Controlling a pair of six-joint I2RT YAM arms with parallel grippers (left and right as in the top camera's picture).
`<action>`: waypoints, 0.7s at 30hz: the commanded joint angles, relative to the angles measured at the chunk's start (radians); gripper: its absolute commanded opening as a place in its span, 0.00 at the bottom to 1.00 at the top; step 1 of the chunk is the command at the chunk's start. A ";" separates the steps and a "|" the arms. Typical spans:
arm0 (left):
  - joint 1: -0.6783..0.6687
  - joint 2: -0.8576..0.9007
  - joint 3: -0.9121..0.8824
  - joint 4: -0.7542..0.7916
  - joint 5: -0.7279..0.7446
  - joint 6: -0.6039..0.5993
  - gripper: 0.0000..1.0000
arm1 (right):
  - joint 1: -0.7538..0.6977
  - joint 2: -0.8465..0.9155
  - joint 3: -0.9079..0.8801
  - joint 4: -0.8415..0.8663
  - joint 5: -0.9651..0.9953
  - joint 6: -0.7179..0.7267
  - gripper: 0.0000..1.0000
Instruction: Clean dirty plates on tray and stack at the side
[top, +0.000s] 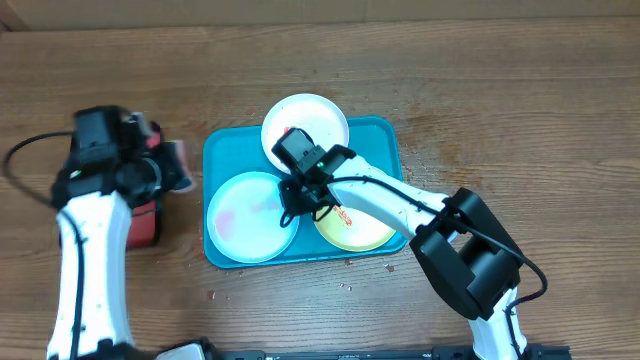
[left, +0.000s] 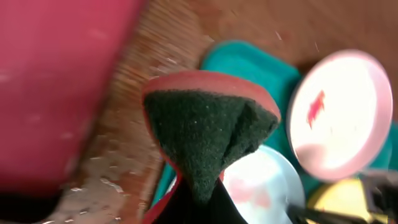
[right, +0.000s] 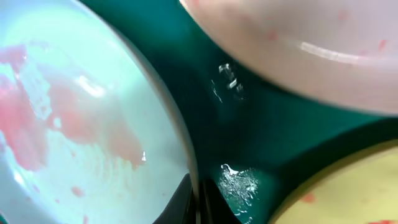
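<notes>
The teal tray (top: 385, 135) holds three plates. The white plate (top: 315, 120) with a red smear is at the back, the light blue plate (top: 240, 220) with pink smears at front left, and the yellow-green plate (top: 365, 230) at front right. My right gripper (top: 293, 205) is over the tray's middle. In the right wrist view its fingers (right: 198, 199) are closed on the rim of the light blue plate (right: 74, 124). My left gripper (top: 172, 165) is left of the tray, shut on a red sponge with a dark green scouring face (left: 205, 137).
A smaller red tray (top: 145, 220) lies on the wooden table left of the teal tray, partly under my left arm. Water drops and small crumbs lie on the table (top: 345, 285) in front of the tray. The tray floor is wet (right: 239, 183).
</notes>
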 joint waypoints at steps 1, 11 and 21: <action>0.107 -0.043 0.012 -0.001 -0.042 -0.055 0.04 | 0.028 -0.033 0.131 -0.042 0.171 -0.102 0.04; 0.288 -0.041 0.012 -0.003 -0.037 -0.077 0.04 | 0.103 -0.043 0.356 -0.127 0.768 -0.364 0.04; 0.293 -0.041 0.012 -0.006 -0.037 -0.077 0.04 | 0.209 -0.043 0.370 -0.058 1.145 -0.735 0.04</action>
